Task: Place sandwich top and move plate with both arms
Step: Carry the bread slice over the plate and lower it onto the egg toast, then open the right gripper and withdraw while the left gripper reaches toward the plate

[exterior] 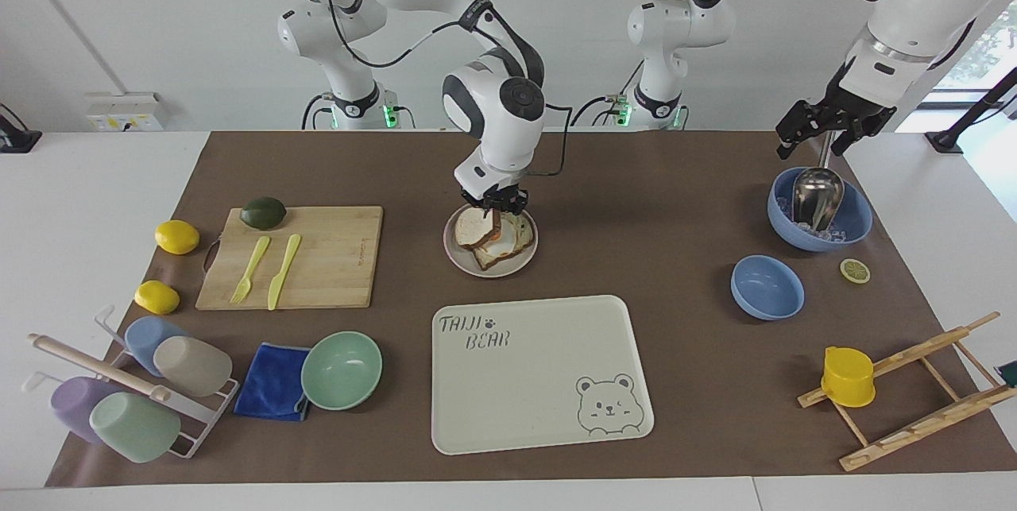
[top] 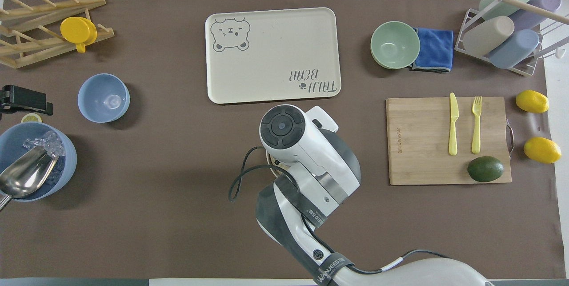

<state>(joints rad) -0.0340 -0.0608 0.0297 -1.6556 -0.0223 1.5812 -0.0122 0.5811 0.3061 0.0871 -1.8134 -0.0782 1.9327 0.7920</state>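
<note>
The small beige plate [exterior: 456, 253] stands mid-table, nearer to the robots than the bear tray. On it lies a toast slice with a fried egg [exterior: 511, 247]. My right gripper [exterior: 493, 210] is just over the plate, shut on one edge of the sandwich top [exterior: 473, 228]. That pale slice hangs tilted, its lower part resting over the egg toast. In the overhead view the right arm covers the bread, and only a sliver of the plate [top: 270, 165] shows. My left gripper [exterior: 823, 132] waits, open and empty, above the scoop handle in the ice bowl; it also shows in the overhead view [top: 24, 101].
The cream bear tray [exterior: 540, 372] lies farther from the robots than the plate. A cutting board [exterior: 334, 257] with fork, knife and avocado lies toward the right arm's end. A blue ice bowl with a metal scoop [exterior: 818, 209] and a small blue bowl [exterior: 767, 287] stand toward the left arm's end.
</note>
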